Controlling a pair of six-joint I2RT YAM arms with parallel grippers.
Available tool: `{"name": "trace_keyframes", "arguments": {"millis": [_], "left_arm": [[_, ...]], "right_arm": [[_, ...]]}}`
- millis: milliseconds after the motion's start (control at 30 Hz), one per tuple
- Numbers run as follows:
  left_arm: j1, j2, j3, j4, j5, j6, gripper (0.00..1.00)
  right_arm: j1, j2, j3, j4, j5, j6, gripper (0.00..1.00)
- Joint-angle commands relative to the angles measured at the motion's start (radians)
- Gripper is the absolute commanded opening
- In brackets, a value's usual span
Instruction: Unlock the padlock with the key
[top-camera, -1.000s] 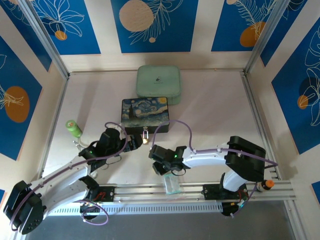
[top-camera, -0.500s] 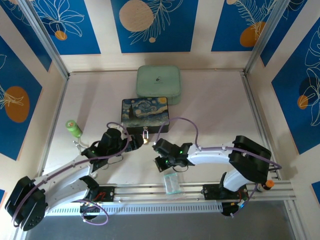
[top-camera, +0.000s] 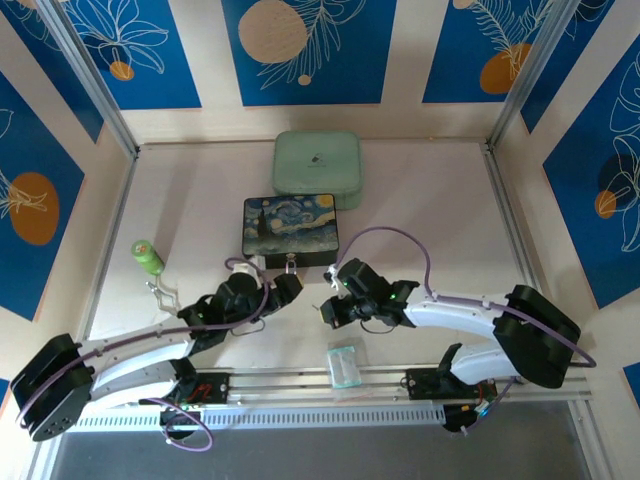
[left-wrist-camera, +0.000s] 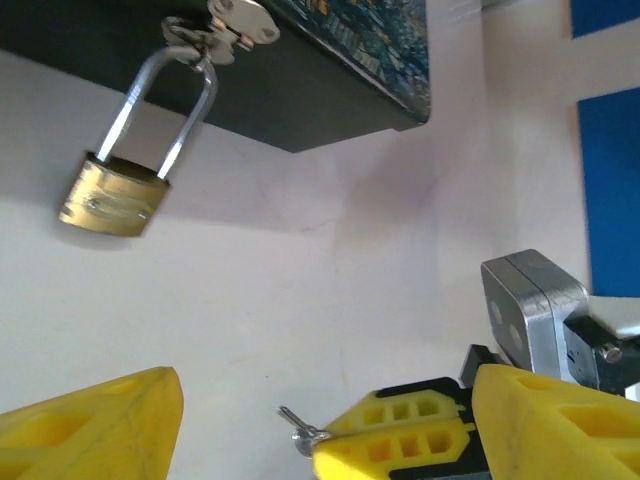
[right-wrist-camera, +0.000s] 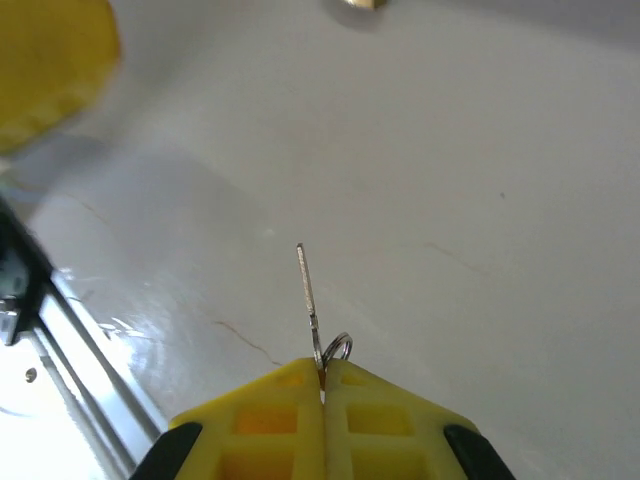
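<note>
At the left, the left gripper (left-wrist-camera: 325, 390) has its yellow fingers (left-wrist-camera: 95, 425) spread wide apart, and nothing is between them. A little beyond it, the padlock (left-wrist-camera: 110, 195) hangs by its thin shackle from the hasp on the front of the painted box (top-camera: 290, 228). To the right, the right gripper (right-wrist-camera: 323, 372) has its fingers pressed together on the key (right-wrist-camera: 308, 295). The thin blade of the key points out over the table (top-camera: 430, 220), near the padlock but apart from it.

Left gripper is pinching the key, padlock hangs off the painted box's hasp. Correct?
Wrong arm: the right gripper pinches the key, shown in the right wrist view; the left gripper is open. The padlock does hang off the painted box's hasp.
</note>
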Motion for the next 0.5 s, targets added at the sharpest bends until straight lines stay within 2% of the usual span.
{"name": "trace_keyframes", "arguments": {"millis": [0, 200, 300, 467], "left_arm": [[-0.039, -0.014, 0.004, 0.101, -0.097, -0.14, 0.74], [-0.066, 0.028, 0.026, 0.123, -0.104, -0.131, 0.64], [-0.082, 0.087, 0.013, 0.242, -0.081, -0.133, 0.51], [-0.102, 0.169, 0.032, 0.345, -0.053, -0.113, 0.41]], "right_arm": [[-0.02, -0.047, -0.024, 0.103, -0.088, 0.03, 0.06], [-0.052, -0.108, -0.053, 0.188, -0.158, 0.074, 0.06], [-0.061, -0.121, -0.053, 0.189, -0.171, 0.077, 0.06], [-0.079, -0.127, -0.062, 0.203, -0.207, 0.087, 0.05]]}}
